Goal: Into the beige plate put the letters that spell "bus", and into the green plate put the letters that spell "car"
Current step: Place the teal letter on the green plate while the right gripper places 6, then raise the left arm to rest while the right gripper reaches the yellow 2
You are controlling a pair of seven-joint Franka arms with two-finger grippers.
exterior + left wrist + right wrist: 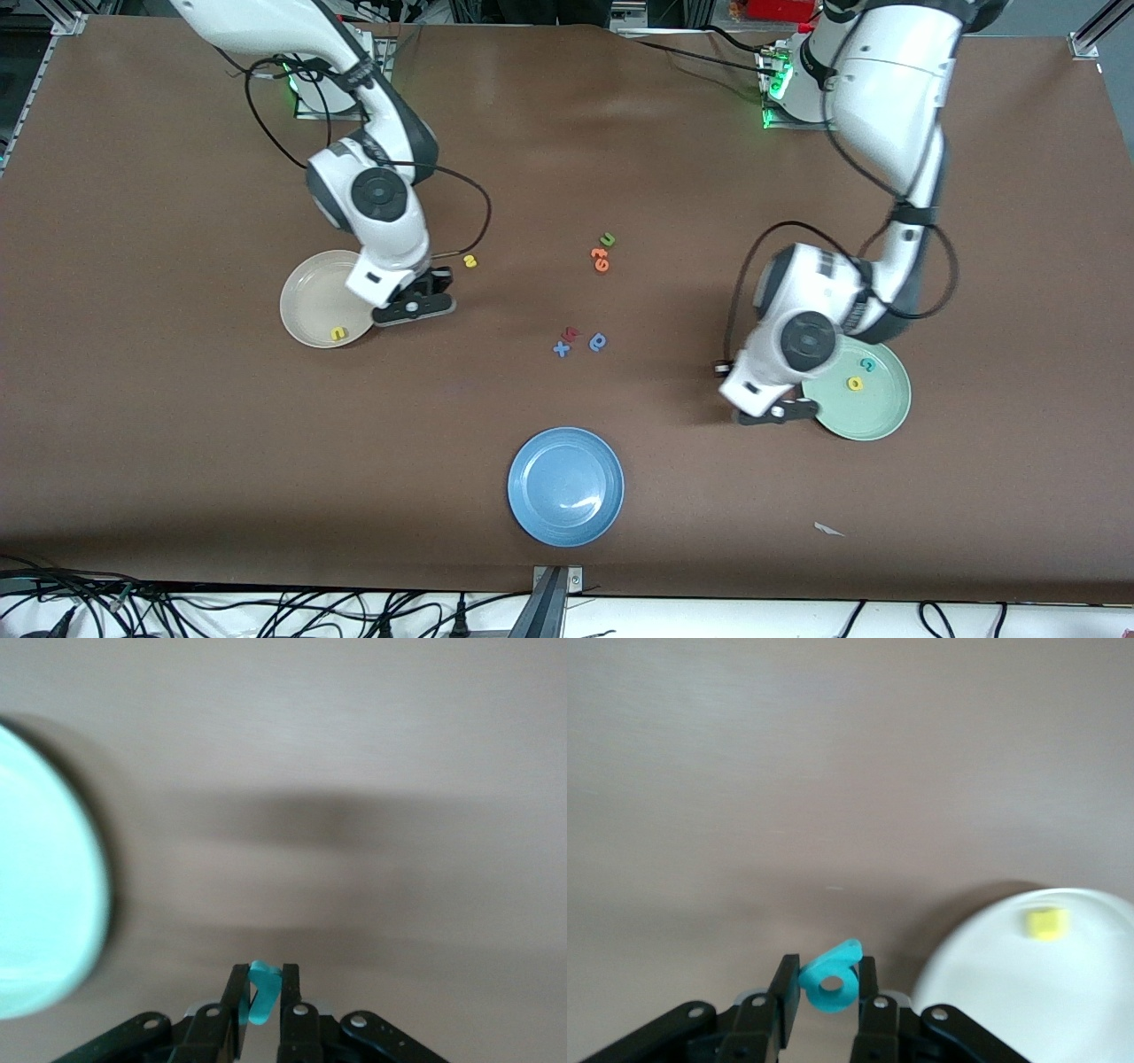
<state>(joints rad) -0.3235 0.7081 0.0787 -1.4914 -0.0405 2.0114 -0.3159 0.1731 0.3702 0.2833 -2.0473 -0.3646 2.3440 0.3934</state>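
- A brown bench [177,425] is seen from a high front camera, with two white arms reaching down from the top of the view.
- The right gripper [825,992] is held just beside the beige plate [306,306], at its rim toward the middle of the bench. Its fingers are closed on a teal "b" [831,983].
- A yellow "u" [337,334] lies in the beige plate, near the rim closest to the front camera.
- A yellow "s" [470,261] lies on the bench near the right gripper, farther from the front camera than it.
- The left gripper [261,997] is held just beside the green plate [877,412], at its rim toward the middle of the bench. Its fingers are pinched tight on a small teal letter [260,990], seen edge-on, so its shape cannot be told.
- A teal "c" [868,364] and a yellow "a" [855,384] lie side by side in the green plate.
- A blue plate [566,486] rests on the bench nearest the front camera.
- At the middle of the bench lie a green "u" [608,239], two orange letters [601,260], a dark red letter [571,333], a blue "x" [562,348] and a blue round-bowled letter [599,341].
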